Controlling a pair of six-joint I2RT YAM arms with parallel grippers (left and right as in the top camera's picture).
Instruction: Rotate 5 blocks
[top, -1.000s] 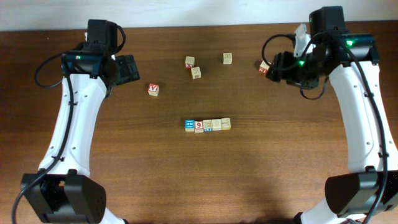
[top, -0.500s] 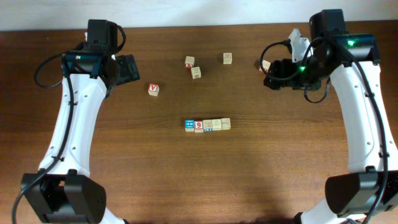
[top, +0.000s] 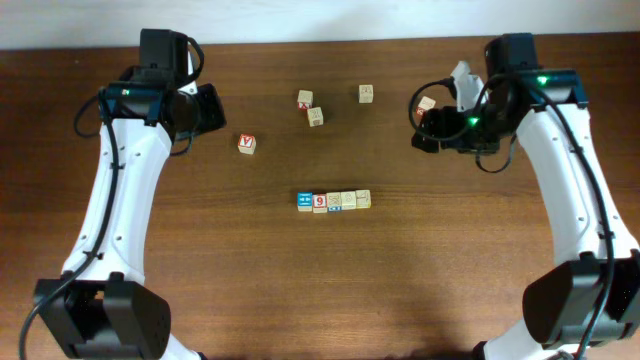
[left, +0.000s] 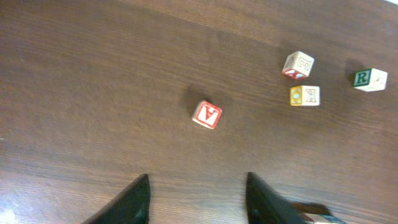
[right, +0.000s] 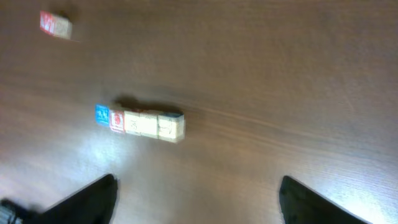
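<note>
Both gape empty, left tool (left: 198, 199) and right tool (right: 198, 198), well off the row of blocks (top: 334, 200); I'd come down square over the blue-faced block (top: 305, 200), then twist.

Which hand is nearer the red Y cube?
Left. Left hand is close, back-left of the red Y cube; right hand is far off on its other side.

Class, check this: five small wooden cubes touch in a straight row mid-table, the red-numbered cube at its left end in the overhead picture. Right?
No. The overhead view shows the blue-faced wooden cube at the left end; the red-numbered cube sits second. The five cubes do touch in a straight row mid-table.
</note>
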